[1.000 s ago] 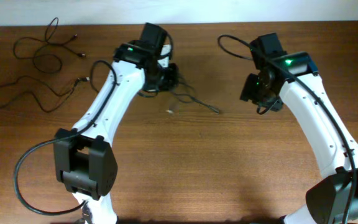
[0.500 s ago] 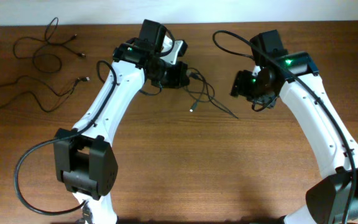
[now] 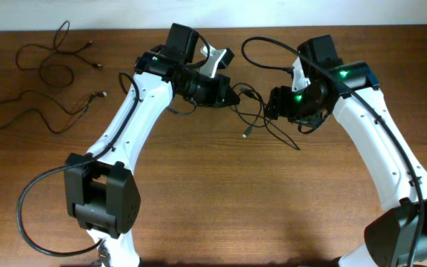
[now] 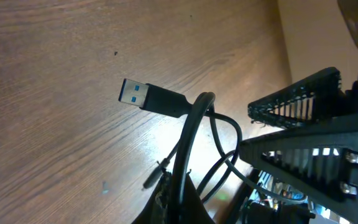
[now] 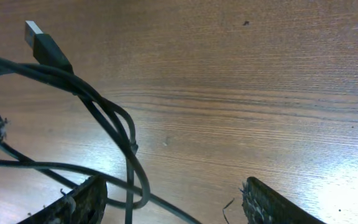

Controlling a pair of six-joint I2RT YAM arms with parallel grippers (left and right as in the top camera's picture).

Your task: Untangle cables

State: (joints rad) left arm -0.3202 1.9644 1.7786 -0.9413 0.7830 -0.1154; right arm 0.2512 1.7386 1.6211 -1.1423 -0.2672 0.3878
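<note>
Table (image 3: 213, 215), brown wood, is bearing everything listed. The tangle of cables (image 3: 256, 119) is serving as the reference point for every entry.

1. Left arm (image 3: 136, 111), white, is reaching in from the left of the tangle. Its left gripper (image 3: 233, 96) is pinching several black strands of the tangle, jaws closed on them and lifting them off the wood.
2. Right arm (image 3: 369, 126), white, is reaching in from the right of the tangle. Its right gripper (image 3: 272, 104) is standing just beside the tangle with fingers (image 5: 82, 199) spread and nothing gripped; one loop is passing close to a finger.
3. Loose cables (image 3: 39, 89), two, are lying well to the left of the tangle, apparently already separated.
4. USB plug (image 4: 135, 93), blue-tongued, is sticking out of the tangle on a short free end.

Step in hand, by judgement: one arm is holding the knot up while the other is lining up to take a single strand.

Next move, by judgement: the right fingers are needing to close on one loop only, then draw it away from the tangle while the left grip is holding firm.
</note>
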